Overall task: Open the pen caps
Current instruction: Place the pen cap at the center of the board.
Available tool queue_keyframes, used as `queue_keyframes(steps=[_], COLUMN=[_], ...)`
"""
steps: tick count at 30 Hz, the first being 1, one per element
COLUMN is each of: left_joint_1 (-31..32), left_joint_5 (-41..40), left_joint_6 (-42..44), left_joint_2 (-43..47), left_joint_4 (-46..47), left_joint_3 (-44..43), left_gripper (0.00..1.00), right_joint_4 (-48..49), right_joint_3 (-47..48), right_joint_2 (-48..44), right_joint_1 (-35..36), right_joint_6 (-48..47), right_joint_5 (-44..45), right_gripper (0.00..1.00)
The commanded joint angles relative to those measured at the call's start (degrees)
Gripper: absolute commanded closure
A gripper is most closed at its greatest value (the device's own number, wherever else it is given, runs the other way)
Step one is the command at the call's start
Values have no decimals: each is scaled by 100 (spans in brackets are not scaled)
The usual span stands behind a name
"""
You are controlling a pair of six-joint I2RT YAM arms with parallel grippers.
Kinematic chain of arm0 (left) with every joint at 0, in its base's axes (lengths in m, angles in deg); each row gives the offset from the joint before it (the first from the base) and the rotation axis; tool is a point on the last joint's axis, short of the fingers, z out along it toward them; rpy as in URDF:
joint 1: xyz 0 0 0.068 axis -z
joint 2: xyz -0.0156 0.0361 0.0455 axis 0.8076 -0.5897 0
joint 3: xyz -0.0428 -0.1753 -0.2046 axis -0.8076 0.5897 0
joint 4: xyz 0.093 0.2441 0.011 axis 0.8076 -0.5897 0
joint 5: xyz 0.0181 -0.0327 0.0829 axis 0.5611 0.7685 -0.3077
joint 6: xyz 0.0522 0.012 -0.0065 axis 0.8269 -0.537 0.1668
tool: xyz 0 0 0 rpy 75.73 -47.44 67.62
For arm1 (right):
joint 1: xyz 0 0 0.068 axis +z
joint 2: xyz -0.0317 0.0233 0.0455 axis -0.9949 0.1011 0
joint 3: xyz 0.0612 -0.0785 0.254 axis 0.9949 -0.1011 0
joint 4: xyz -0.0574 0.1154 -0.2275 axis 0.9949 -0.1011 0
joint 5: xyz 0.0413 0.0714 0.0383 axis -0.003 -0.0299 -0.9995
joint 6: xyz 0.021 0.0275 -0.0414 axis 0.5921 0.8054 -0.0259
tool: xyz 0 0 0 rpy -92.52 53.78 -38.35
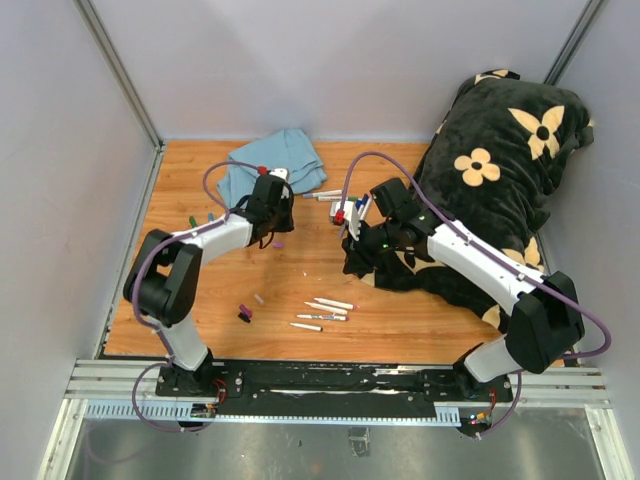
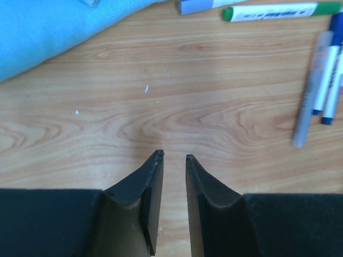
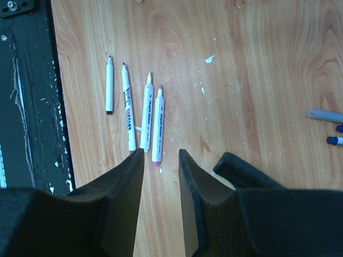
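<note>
Four uncapped markers (image 3: 143, 112) lay together; loose pen caps (image 1: 245, 313) lay scattered to their left. Capped markers (image 2: 273, 12) remained by the blue cloth (image 2: 43, 32). Left gripper (image 2: 174, 158) and right gripper (image 3: 161, 152) stood slightly parted, empty.

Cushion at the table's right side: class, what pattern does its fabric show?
The cushion is black with cream flower shapes; the top external view shows it best.

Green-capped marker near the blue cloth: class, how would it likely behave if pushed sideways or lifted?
The green-capped marker looks round and lies flat on the table, so a sideways push would probably roll it. Its straight barrel should stay stiff and likely light.
</note>
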Motion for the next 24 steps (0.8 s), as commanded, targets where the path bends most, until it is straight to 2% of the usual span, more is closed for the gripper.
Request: queue_keyframes(steps=[1,11,24], left_joint_1=[-65,-69,-69], left_joint_5=[37,-66,-96], left_joint_6=[556,542,436], left_joint_2=[-598,-754,-372], left_joint_4=[-717,-816,-836], left_joint_3=[-634,-459,198], left_gripper=[74,74,74], right_joint_4=[-88,-88,-84], right_joint_3=[-84,-87,-93], right_joint_2=[-138,-156,-133], right_joint_1=[-117,-155,-180], right_joint_6=[-57,-52,-41], right_joint_5=[-207,-266,-286], right_gripper=[67,67,67])
